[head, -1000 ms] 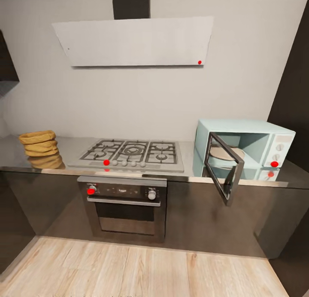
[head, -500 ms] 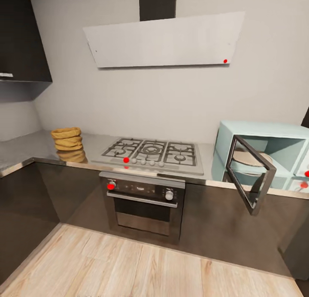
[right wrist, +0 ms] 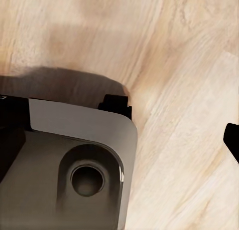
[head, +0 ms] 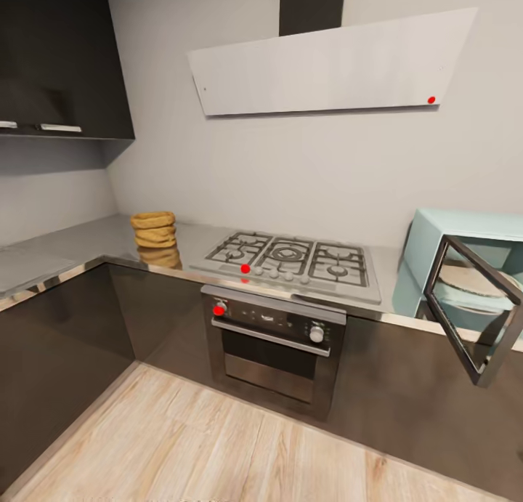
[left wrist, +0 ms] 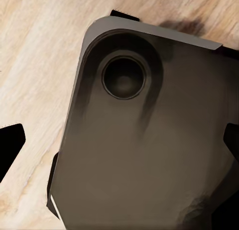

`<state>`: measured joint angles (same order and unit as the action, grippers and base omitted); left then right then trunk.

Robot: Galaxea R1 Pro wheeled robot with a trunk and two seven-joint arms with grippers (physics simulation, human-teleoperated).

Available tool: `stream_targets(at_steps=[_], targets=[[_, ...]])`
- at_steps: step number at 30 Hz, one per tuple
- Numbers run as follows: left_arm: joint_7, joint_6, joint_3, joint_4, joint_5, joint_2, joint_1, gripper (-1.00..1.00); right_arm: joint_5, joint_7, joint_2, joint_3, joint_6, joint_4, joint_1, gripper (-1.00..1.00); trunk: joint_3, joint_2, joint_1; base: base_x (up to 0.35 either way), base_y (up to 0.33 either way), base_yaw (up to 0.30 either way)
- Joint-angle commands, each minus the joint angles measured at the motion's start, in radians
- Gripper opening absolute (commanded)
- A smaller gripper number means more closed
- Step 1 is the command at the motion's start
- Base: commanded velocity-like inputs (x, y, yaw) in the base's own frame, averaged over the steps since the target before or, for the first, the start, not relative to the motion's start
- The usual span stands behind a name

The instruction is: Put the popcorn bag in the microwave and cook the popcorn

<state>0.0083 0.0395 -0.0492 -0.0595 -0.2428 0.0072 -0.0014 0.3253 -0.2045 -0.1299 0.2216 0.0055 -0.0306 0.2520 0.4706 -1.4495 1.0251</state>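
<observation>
Saw the popcorn bag (head: 154,229) on the countertop (head: 80,244), left of the gas hob (head: 294,258) and near its left edge, not touching it. Found it upright as a squat, crumpled tan sack in stacked folds, wider than tall, with its long axis lying roughly level along the slab. Could not tell from the head view which way its mouth pointed, nor make out any popcorn. Noted its tan reflection in the glossy grey surface just in front.

Found the microwave (head: 465,229) right of the hob on the same slab, cut by the picture's edge, pale mint-blue. Saw its dark-framed glass door (head: 472,309) swung wide open, out over the counter edge, with a pale round turntable (head: 472,278) lying inside. Placed the bag and the microwave well apart, with the hob between them.

Noted a dark built-in oven (head: 272,342) directly below the hob, a pale slanted hood (head: 327,66) above it, and a dark wall cabinet (head: 58,59) up and to its left.

Saw the left gripper (left wrist: 119,142) over the robot's dark grey base (left wrist: 149,155) and the wood floor (left wrist: 35,65), black fingertips (left wrist: 10,145) spread to opposite edges, grasping nothing. Saw the right gripper (right wrist: 119,145) likewise spread and empty, one fingertip (right wrist: 232,140) clear against the floor, the other merging with the dark base.
</observation>
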Motion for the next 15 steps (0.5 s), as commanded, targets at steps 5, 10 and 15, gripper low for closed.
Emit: stream_targets(at_steps=[5, 10, 15], targets=[[0.001, 0.002, -0.004, 0.000, -0.001, -0.001, 0.000, 1.00, 0.008, -0.003, 0.000, 0.009, 0.001, -0.002, 0.001, 1.00, 0.001, -0.001, 0.000, 0.000, 0.000, 0.276], [0.001, 0.002, -0.004, 0.000, -0.001, 0.000, 0.000, 1.00, 0.006, -0.003, 0.000, 0.009, 0.001, -0.002, 0.001, 1.00, 0.001, -0.001, 0.000, 0.000, 0.000, 0.276], [0.001, 0.002, -0.003, 0.000, -0.001, -0.001, 0.000, 1.00, 0.006, -0.003, 0.001, 0.009, 0.001, -0.002, 0.001, 1.00, 0.001, -0.001, 0.000, 0.000, 0.000, 0.276]])
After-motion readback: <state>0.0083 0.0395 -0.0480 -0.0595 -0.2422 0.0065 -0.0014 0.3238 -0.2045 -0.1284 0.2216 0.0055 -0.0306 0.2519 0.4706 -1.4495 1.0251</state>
